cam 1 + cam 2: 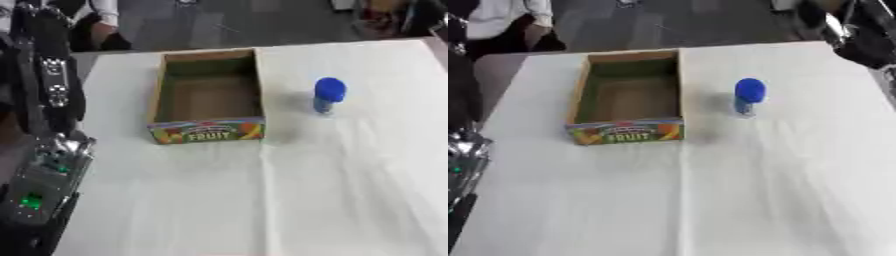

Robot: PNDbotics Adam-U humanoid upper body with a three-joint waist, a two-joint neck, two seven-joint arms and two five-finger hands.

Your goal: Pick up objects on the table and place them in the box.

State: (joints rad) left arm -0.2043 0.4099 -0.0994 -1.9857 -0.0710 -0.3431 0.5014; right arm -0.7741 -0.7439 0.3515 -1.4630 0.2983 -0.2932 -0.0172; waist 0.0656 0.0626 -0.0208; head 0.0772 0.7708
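An open cardboard box [157, 95] with a colourful FRUIT label on its front wall stands at the table's middle left, and nothing shows inside it. To its right a small bottle with a blue cap [329, 94] stands upright on the white cloth, apart from the box. My left arm [54, 90] runs along the left edge, off the table and far from both things. A black and silver part of my right arm [852, 35] shows at the upper right corner, well away from the bottle. Only my left hand is clear enough to make out.
A white cloth [289, 190] covers the table and lies bare in front and to the right. A person stands beyond the far left corner and touches nothing on the table. The far edge runs behind the box.
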